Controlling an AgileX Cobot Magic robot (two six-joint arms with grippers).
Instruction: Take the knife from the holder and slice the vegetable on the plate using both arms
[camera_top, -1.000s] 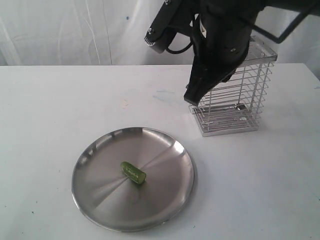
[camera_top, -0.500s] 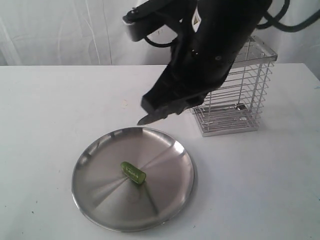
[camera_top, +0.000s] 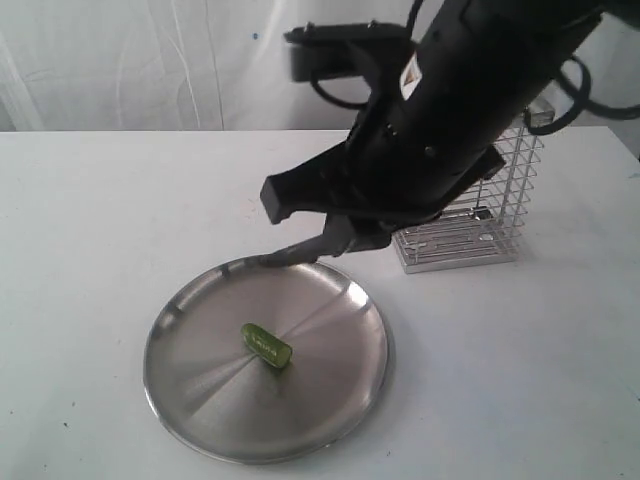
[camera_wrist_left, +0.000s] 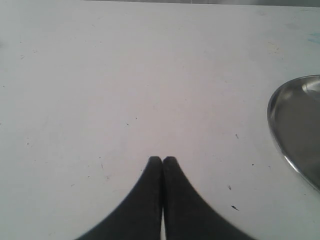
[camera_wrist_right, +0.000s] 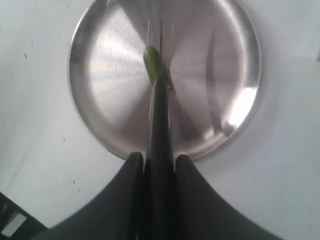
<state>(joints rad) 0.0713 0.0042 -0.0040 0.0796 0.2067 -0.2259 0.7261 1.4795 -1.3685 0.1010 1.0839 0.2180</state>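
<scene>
Knife (camera_wrist_right: 160, 107) clamped in my right gripper (camera_wrist_right: 160, 162) over the plate (camera_wrist_right: 100, 135), left gripper (camera_wrist_left: 162, 161) pressed closed and empty; next, I'd line the blade up on the cucumber (camera_wrist_right: 153, 62).

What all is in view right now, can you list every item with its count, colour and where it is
plate: one, shiny steel, on the white table, left of centre in the exterior view
vegetable: one, bright green piece, lying near the plate's middle
knife: one, black handle, thin blade edge-on, held above the plate, tip over the vegetable in the right wrist view
holder: one, chrome wire basket, upright on the table behind and right of the plate, partly hidden by the arm
table: one, white, under everything
right gripper: one, black, jaws shut on the knife handle
left gripper: one, black, jaws shut, empty, over bare table beside the plate's rim
</scene>
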